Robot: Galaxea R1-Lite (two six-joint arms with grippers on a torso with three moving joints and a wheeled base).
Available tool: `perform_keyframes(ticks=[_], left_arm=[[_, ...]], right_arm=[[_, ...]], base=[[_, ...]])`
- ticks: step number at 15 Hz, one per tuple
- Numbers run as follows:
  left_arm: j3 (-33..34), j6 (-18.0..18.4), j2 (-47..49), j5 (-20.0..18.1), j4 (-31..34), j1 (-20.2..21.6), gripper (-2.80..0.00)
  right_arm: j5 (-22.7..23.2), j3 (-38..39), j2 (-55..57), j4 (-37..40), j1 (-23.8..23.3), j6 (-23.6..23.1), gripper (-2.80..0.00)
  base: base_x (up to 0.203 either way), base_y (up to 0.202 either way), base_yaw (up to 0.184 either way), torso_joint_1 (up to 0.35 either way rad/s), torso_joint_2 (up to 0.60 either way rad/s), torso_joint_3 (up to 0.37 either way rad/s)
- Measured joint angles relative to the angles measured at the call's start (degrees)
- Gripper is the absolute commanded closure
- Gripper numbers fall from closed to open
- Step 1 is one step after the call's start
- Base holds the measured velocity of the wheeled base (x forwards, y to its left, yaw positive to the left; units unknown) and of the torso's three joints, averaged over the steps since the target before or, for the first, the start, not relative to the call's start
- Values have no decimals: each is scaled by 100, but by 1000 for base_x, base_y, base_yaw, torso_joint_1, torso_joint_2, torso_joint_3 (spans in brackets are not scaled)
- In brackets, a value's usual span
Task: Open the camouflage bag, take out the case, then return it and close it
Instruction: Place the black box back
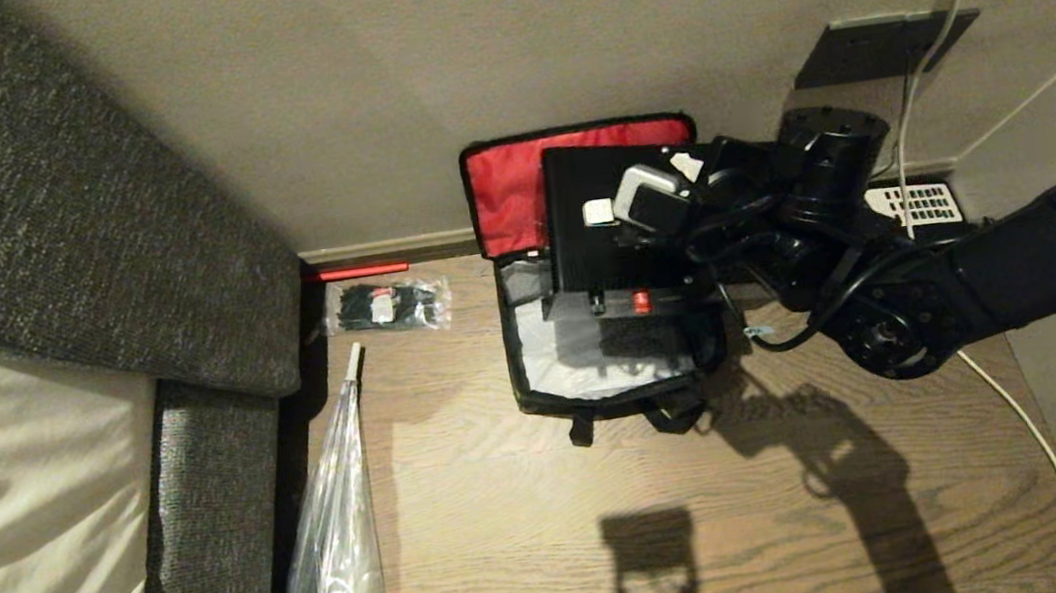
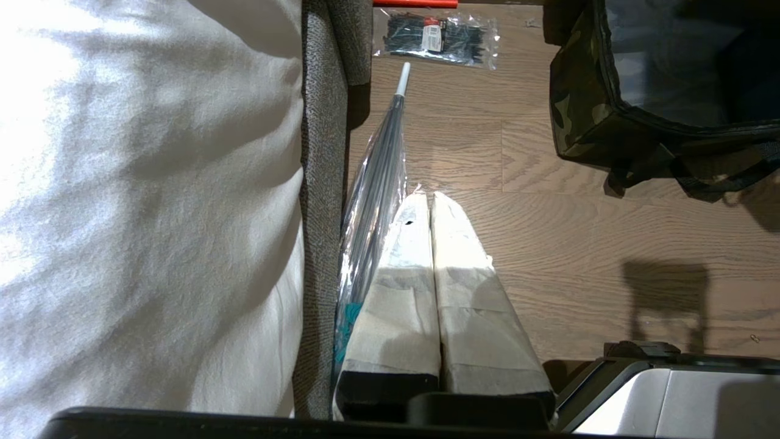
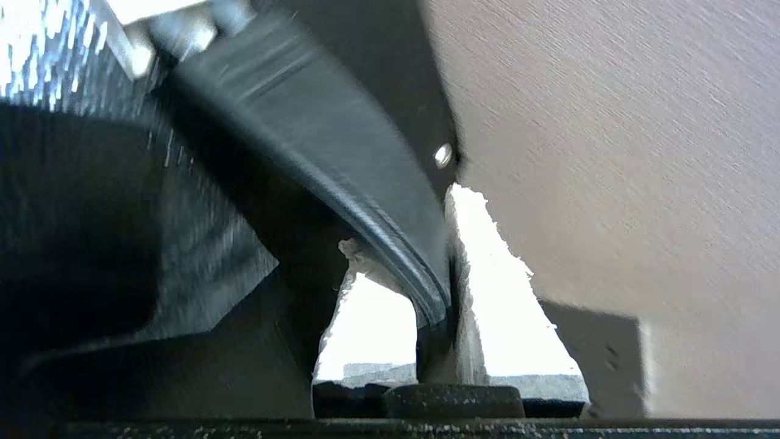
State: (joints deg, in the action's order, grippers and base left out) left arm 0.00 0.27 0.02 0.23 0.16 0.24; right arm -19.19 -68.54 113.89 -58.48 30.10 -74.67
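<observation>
Reaching from the right, right gripper [image 3: 436,268] pinching case [image 1: 600,227] handle, over open camouflage bag [image 1: 540,391]

Camouflage bag [image 1: 614,382] open, red lid up — black case [image 1: 605,227] above it.

Right arm comes in from the right side of the head view, elbow bent and wrist turned toward the wall. The right gripper [image 3: 436,268] is pinched tight on the handle [image 3: 341,158], which sits squeezed between its pale fingers [image 3: 487,292]. Left gripper [image 2: 431,204] hangs low, pointing along the floor, its two taped fingers [image 2: 402,268] pressed together, holding nothing.
</observation>
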Motion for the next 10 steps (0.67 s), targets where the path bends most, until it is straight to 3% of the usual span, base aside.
perform_keyframes(ticks=[10], left_arm=[[0, -1, 0, -2, -2, 0, 0]], right_arm=[[26, -707, 786, 297, 336, 442, 0]], base=[[0, 0, 0, 0, 0, 0]])
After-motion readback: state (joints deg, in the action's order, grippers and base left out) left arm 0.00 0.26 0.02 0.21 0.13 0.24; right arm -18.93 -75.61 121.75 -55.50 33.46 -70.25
